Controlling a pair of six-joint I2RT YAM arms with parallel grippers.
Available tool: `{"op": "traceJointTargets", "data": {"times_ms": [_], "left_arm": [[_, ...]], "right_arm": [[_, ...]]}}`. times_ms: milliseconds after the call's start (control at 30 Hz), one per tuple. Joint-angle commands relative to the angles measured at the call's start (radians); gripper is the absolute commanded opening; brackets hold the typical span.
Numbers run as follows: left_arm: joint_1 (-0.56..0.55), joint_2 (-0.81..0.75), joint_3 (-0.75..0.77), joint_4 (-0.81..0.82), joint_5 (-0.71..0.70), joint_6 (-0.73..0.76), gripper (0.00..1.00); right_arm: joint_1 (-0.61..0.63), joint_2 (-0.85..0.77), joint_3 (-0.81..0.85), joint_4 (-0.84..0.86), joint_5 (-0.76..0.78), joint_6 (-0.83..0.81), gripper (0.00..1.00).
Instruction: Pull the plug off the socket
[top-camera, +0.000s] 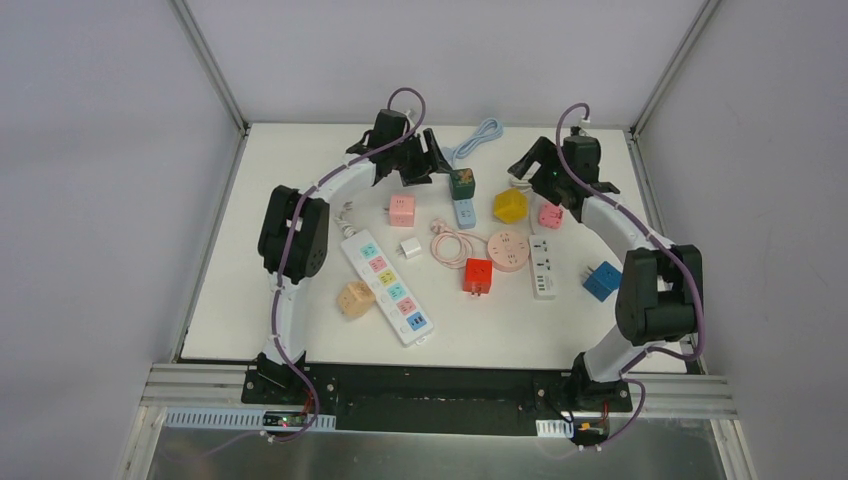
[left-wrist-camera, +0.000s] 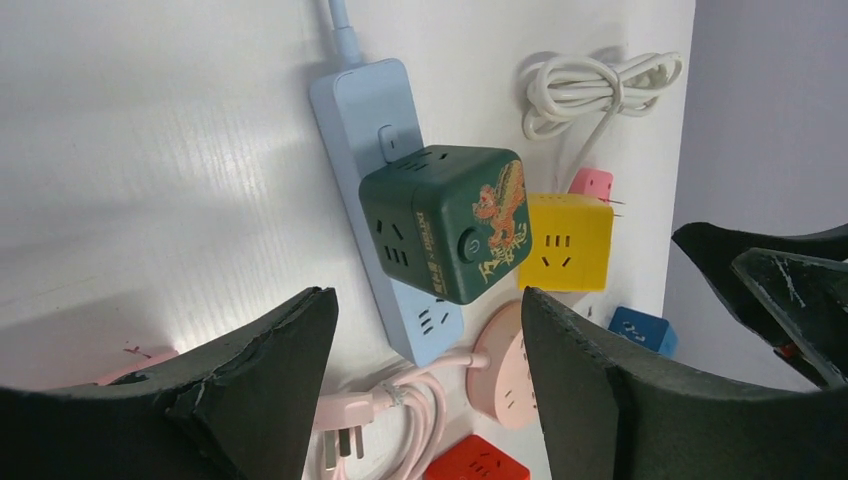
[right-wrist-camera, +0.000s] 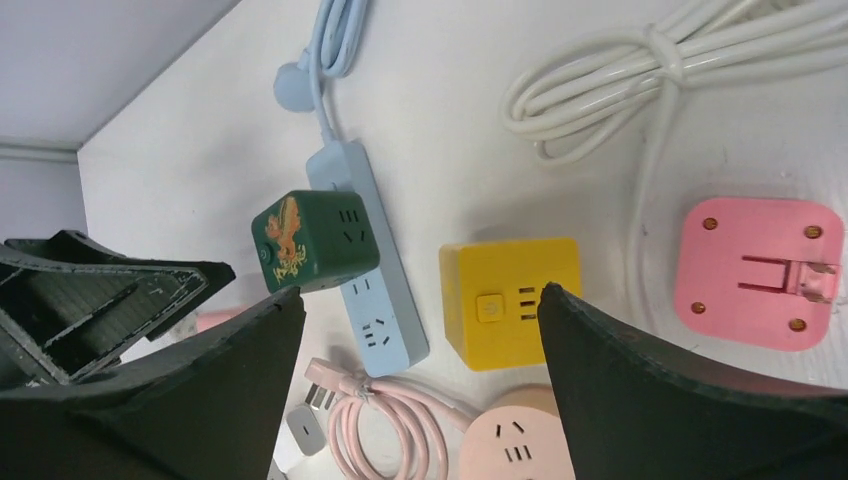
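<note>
- Recording the green cube plug (top-camera: 461, 184) as sitting seated on the light-blue power strip (top-camera: 465, 212), toward the far middle of the tabletop (top-camera: 300, 330).
- Seeing a gold dragon print and a round button on the plug's sides in both wrist views.
- Finding the plug covering the middle of the strip, with open sockets showing on the end away from the strip's cord.
- Noting the left end effector (left-wrist-camera: 425, 310) as standing released, jaws partly open and gripping nothing.
- Seeing the plug framed in that gap in the left wrist view, ahead of the tips and apart from both.
- Noting the right end effector (right-wrist-camera: 420, 300) as likewise released, jaws wide and empty, hanging above the strip and the yellow cube socket (right-wrist-camera: 510, 300).
- Placing, from the top view, the left end effector just left of the plug and the right one off to its right, beyond the yellow cube socket, neither touching the plug.
- Logging the yellow cube socket as lying just beside the strip, apart from it.
- Logging a pink adapter (right-wrist-camera: 760, 270) lying prong side up to the right of the yellow cube socket, and a bundled white cable (right-wrist-camera: 620, 90) on the far side of both.
- Logging, nearer the arm bases, a round pink socket (top-camera: 509, 250), a coiled pink cable (top-camera: 452, 243), a red cube (top-camera: 478, 276), a blue cube (top-camera: 602, 281) and a long white strip (top-camera: 386, 284) with coloured socket faces, all well apart from the plug.
</note>
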Motion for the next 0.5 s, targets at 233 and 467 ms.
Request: {"op": "traceJointTargets", "data": {"times_ms": [233,467], "left_arm": [[0.005,-0.211,-0.154,0.047,-0.156,0.104,0.71],[0.011,-0.264,-0.22,0.014,-0.188,0.124,0.71]], "right_arm": [[0.211,0.083,0.155,-0.006,0.107,-0.209,0.9],[0.28,0.249,0.359,-0.125,0.166,-0.283,0.92]]}}
